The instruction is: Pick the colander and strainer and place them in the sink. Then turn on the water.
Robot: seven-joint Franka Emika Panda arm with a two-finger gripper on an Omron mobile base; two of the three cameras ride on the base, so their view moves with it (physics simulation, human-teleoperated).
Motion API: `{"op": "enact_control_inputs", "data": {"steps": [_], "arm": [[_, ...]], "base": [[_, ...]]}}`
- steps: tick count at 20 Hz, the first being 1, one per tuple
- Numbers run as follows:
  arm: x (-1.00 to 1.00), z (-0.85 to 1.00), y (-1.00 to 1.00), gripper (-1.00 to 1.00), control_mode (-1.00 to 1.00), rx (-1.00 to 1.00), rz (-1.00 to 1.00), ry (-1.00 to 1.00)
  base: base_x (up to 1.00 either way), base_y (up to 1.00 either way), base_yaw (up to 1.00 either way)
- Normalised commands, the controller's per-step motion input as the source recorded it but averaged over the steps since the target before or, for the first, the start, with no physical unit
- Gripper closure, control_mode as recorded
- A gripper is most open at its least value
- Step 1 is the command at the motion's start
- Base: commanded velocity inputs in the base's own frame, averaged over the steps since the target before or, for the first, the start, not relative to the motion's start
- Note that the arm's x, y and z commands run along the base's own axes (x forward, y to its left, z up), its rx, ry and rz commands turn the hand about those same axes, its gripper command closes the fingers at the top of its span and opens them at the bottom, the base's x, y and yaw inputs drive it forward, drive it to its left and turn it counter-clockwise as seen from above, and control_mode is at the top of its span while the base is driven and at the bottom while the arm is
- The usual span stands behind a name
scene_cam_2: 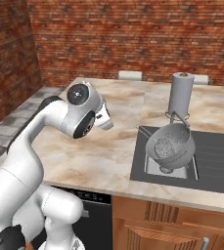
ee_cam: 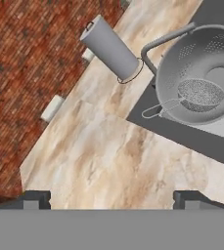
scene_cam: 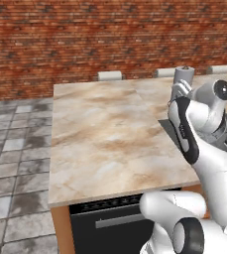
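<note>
The colander (scene_cam_2: pixel 178 138) is a big grey perforated bowl that rests tilted in the steel basin of the dark grey sink (scene_cam_2: pixel 216 161). The strainer (scene_cam_2: pixel 166 145) lies inside it. In the hand view the strainer's mesh scoop (ee_cam: pixel 199 94) sits in the colander (ee_cam: pixel 182 58), and its thin handle sticks out over the rim toward the sink's edge (ee_cam: pixel 182 133). A curved faucet (ee_cam: pixel 165 40) arches over the colander's rim. My gripper (ee_cam: pixel 112 200) is open and holds nothing. It hovers over the marble counter (scene_cam_2: pixel 108 156), to the left of the sink.
A grey paper towel roll (scene_cam_2: pixel 181 93) stands upright on the counter just behind the sink and faucet. The brick wall (scene_cam_2: pixel 133 34) runs along the far edge. A dark dishwasher front (scene_cam: pixel 105 223) sits below the counter's near edge.
</note>
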Motion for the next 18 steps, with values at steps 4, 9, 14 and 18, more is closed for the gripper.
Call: {"op": "enact_control_inputs", "data": {"steps": [4, 9, 14, 18], "arm": [[-0.14, 0.0, 0.02, -1.0, -1.0, -0.01, 0.0, -0.09], [-0.31, -0.04, 0.0, -1.0, -1.0, 0.0, 0.0, -0.02], [-0.19, -0.08, 0.0, -1.0, 1.0, -0.01, 0.0, 0.01], [0.0, 0.0, 0.0, -1.0, 1.0, 0.0, 0.0, 0.0]], "base": [[0.0, 0.0, 0.0], [0.0, 0.0, 0.0], [-0.8, 0.0, 0.0], [-0.91, -0.11, -0.02]]}}
